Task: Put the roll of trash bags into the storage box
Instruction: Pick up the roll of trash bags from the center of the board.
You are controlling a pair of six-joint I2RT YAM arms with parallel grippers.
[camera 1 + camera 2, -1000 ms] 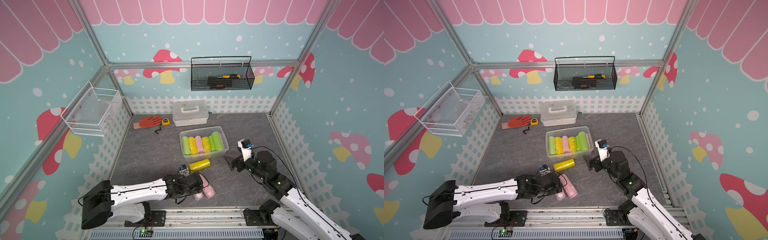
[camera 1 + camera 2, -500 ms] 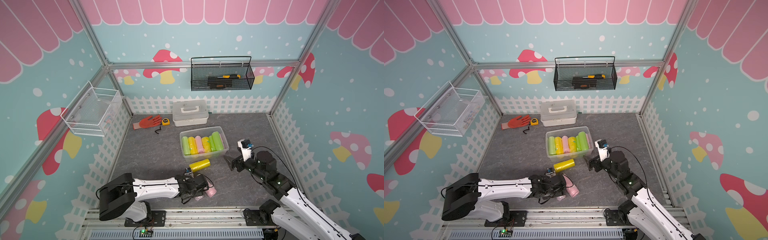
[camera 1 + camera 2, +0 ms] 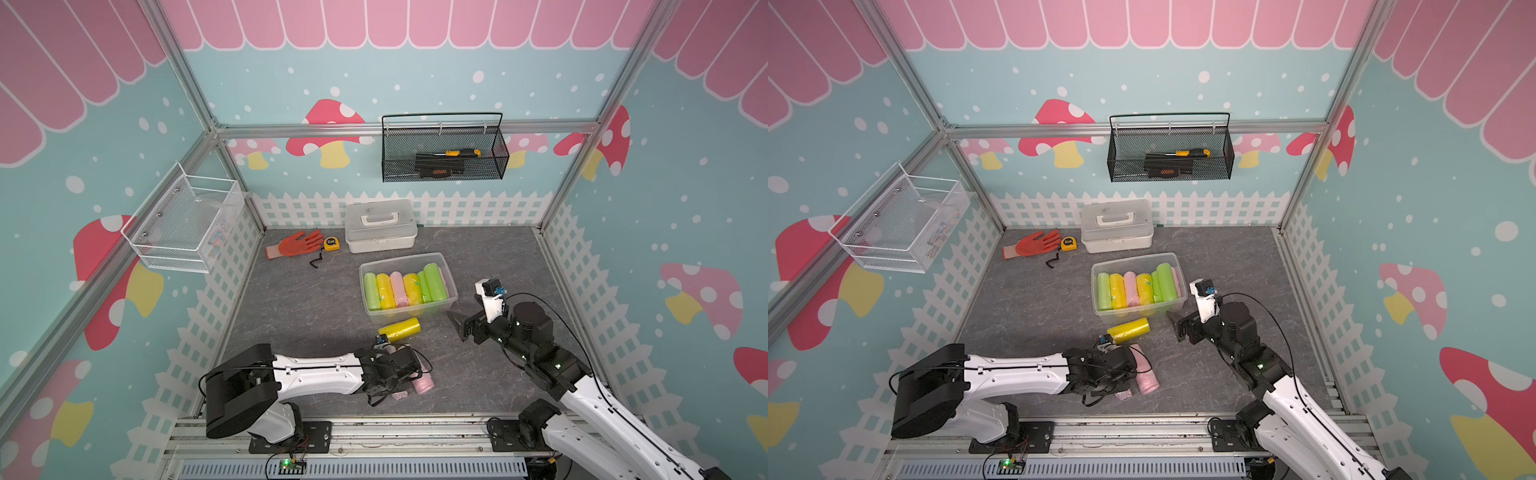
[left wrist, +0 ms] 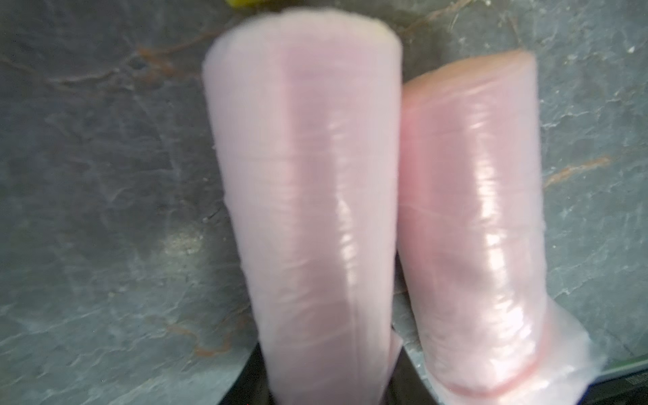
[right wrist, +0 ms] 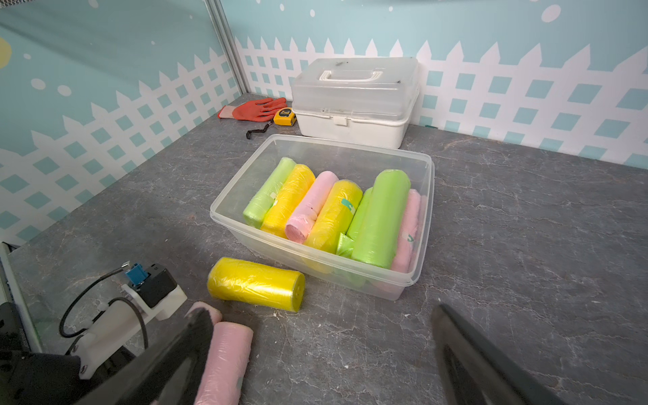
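Two pink rolls of trash bags lie side by side near the table's front edge. My left gripper (image 3: 399,374) (image 4: 329,378) is down over the left one (image 4: 308,210) (image 3: 400,395) and shut on it, its dark jaws against both sides. The other pink roll (image 4: 470,210) (image 3: 423,381) (image 3: 1145,372) lies free beside it. A yellow roll (image 3: 399,329) (image 5: 254,284) lies just in front of the clear storage box (image 3: 401,258) (image 5: 350,146), which holds several green, yellow and pink rolls. My right gripper (image 3: 459,328) (image 5: 319,312) hovers open to the box's right, empty.
A white case with a handle (image 3: 380,224) stands behind the box. An orange glove (image 3: 301,243), a yellow tape measure (image 3: 331,243) and a small black key (image 3: 316,262) lie at the back left. A black wire basket (image 3: 444,153) and a white mesh basket (image 3: 183,224) hang on the walls.
My left arm has reached further right over the pink rolls and its jaws have closed on one. The right arm has not moved.
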